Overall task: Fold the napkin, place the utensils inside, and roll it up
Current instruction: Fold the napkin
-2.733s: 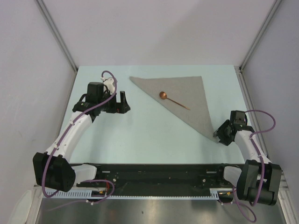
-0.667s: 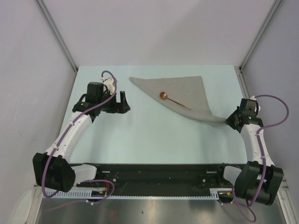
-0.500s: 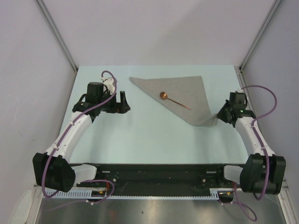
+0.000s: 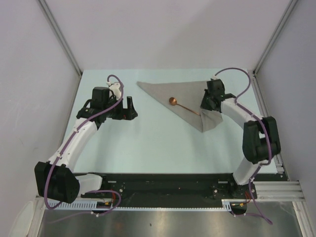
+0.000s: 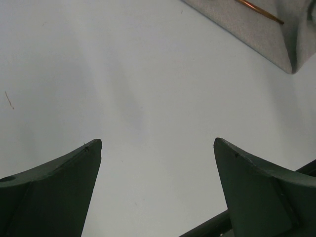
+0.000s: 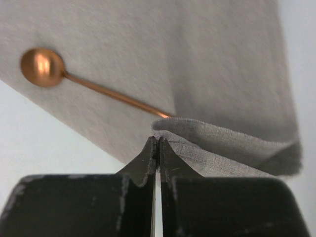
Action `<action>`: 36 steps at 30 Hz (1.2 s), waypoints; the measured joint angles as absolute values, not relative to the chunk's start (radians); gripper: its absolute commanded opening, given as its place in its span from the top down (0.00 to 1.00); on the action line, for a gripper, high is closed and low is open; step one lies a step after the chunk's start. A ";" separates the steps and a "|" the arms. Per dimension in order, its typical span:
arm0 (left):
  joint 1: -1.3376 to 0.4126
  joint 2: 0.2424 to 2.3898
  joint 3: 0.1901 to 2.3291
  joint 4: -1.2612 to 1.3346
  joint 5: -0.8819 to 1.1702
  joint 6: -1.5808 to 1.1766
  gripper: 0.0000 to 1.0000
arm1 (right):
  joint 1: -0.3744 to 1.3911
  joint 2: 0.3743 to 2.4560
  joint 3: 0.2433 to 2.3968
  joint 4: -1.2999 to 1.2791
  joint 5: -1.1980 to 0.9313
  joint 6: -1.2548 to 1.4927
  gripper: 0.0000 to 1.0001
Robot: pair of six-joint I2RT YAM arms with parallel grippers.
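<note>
**My right gripper is clamped on the napkin's near corner, above the spoon handle**

My right gripper [image 6: 155,143] has its fingers pressed together on a pinch of the napkin [image 4: 190,91], holding the near corner up off the table [image 4: 148,143]. The lifted cloth curls into a soft fold just over the end of the spoon [image 4: 183,106]. The rest of the napkin lies flat as a triangle toward the far right of the table, one edge along the far side.

The spoon rests on the cloth near its slanted edge. Its round bowl points left and its thin handle runs toward the corner I hold.

My left gripper [image 4: 132,109] is spread wide and empty, over bare table just left of the napkin's far-left tip.

As I judge it, the fold is done, since the cloth is already a triangle. The spoon is also in place on it. The rolling has barely begun, with only this one corner turned up and most of the spoon uncovered. What is left is to carry the corner across the spoon and wind the cloth around it into a roll.
</note>
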State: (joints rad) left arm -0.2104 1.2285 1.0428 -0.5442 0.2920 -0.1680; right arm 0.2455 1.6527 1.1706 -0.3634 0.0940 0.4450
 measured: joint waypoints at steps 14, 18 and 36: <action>-0.210 1.229 1.042 -0.544 0.285 -0.168 0.00 | 0.381 2.033 1.472 -0.123 -0.049 0.476 1.00; -0.210 1.229 1.042 -0.544 0.282 -0.168 0.00 | 0.400 2.072 1.498 -0.067 -0.093 0.499 1.00; -0.211 1.229 1.042 -0.544 0.281 -0.168 0.00 | 0.432 2.196 1.600 -0.008 -0.168 0.534 0.48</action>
